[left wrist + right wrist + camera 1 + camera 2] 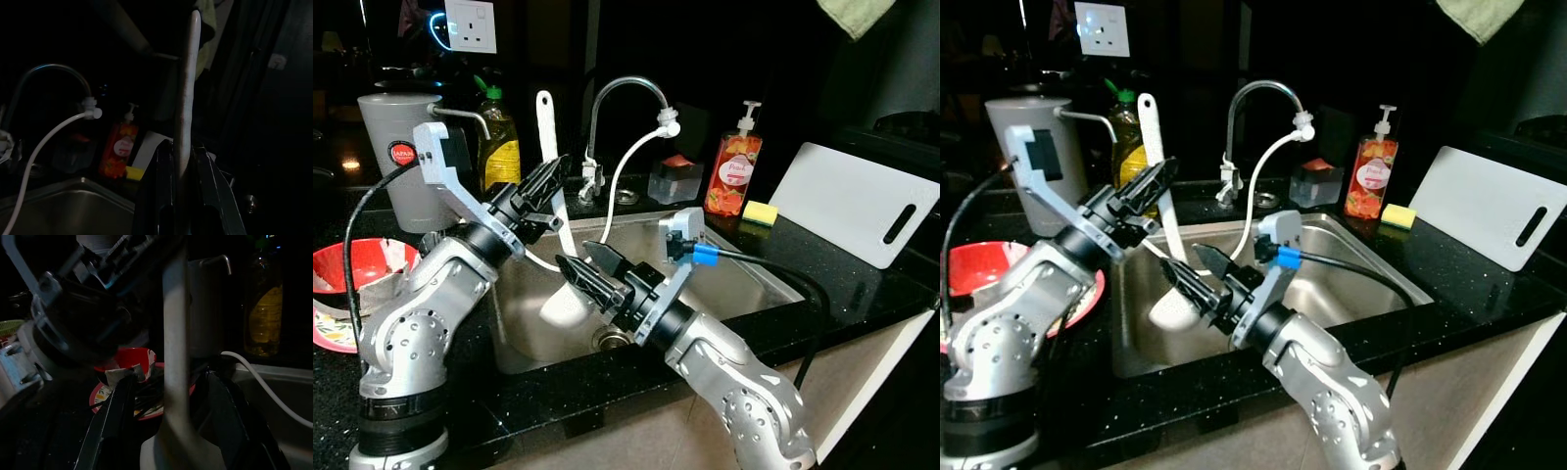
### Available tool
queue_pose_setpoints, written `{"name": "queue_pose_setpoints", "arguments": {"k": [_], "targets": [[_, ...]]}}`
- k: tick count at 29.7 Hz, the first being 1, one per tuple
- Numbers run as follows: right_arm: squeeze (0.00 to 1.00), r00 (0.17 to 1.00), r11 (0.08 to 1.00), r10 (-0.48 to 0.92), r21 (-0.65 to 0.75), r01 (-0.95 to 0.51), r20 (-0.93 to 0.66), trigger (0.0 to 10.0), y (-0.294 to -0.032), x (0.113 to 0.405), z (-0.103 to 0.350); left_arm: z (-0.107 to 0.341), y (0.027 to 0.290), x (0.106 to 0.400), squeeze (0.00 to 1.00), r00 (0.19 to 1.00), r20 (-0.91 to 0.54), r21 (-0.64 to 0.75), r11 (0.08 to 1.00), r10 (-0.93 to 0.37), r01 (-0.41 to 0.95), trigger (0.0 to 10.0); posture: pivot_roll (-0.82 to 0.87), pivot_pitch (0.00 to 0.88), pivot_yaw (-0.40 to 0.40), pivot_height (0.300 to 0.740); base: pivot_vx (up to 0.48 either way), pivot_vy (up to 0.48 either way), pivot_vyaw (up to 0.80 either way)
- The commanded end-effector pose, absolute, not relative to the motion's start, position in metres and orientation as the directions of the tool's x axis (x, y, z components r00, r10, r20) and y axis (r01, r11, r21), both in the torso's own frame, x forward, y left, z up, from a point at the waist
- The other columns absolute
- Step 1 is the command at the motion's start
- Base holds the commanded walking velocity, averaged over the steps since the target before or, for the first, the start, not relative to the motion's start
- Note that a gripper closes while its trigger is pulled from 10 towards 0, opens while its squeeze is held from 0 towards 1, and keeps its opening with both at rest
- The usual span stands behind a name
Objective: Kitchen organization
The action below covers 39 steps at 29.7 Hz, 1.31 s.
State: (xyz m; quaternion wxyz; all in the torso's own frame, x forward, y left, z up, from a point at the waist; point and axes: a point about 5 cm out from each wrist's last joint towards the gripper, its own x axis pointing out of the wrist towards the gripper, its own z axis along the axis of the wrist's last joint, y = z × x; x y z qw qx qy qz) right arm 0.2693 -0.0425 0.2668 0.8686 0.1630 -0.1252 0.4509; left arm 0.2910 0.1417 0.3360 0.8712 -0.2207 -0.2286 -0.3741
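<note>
Over the steel sink (pixel 744 284), through the left eye, I see my left gripper (pixel 548 186) pinching the handle of a white spatula (pixel 553 186), which stands nearly upright with its broad end down in the basin. Just below and to the right of that grip, my right gripper (pixel 587 269) has its fingers spread on either side of the spatula's lower part. Beyond both grippers stand the curved faucet (pixel 626 93) with a white hose (pixel 626 176), a soap dispenser (pixel 734 171) and a yellow sponge (pixel 760 211); a white cutting board (pixel 857 201) leans further right, while a red bowl (pixel 357 269) sits behind my left arm. The right eye repeats this, with an oil bottle (pixel 1131 147) and a grey canister (pixel 1038 157) behind the left gripper. In the left wrist view the fingers (pixel 164 186) are pressed against the pale handle rising between them. In the right wrist view the two fingers (pixel 110 421) stand apart with the spatula's shaft between them, whether touching I cannot tell.
</note>
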Motion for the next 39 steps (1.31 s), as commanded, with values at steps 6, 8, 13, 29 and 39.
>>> {"name": "queue_pose_setpoints", "arguments": {"k": [6, 8, 13, 29, 39], "targets": [[0.00, 0.557, 0.533, 0.743, 0.175, -0.828, 0.371, 9.7, -0.043, 0.267, 0.268, 0.335, 0.133, 0.288, 0.00, 0.590, 0.559, -0.212, 0.588, -0.582, 0.781, 10.0, -0.07, 0.000, -0.095, 0.740, 0.000, 0.000, 0.00], [0.00, 0.560, 0.534, 0.742, 0.180, -0.826, 0.370, 9.6, -0.043, 0.267, 0.268, 0.335, 0.131, 0.286, 0.00, 0.578, 0.560, -0.204, 0.578, -0.593, 0.790, 10.0, -0.07, 0.000, -0.095, 0.740, 0.000, 0.000, 0.00], [0.00, 0.564, 0.537, 0.740, 0.181, -0.824, 0.367, 5.1, -0.043, 0.267, 0.268, 0.334, 0.125, 0.282, 0.00, 0.556, 0.553, -0.191, 0.554, -0.621, 0.810, 10.0, -0.07, 0.000, -0.091, 0.740, 0.000, 0.000, 0.00], [0.00, 0.592, 0.562, 0.717, 0.196, -0.804, 0.368, 6.5, -0.045, 0.269, 0.266, 0.329, 0.118, 0.281, 0.00, 0.546, 0.513, -0.150, 0.557, -0.662, 0.817, 10.0, -0.07, 0.000, -0.083, 0.740, 0.000, 0.000, 0.00], [0.00, 0.642, 0.615, 0.687, 0.198, -0.763, 0.339, 10.0, -0.046, 0.279, 0.263, 0.327, 0.121, 0.287, 1.00, 0.606, 0.495, -0.167, 0.616, -0.623, 0.770, 10.0, -0.05, 0.000, -0.093, 0.740, 0.000, 0.000, 0.00]]}}
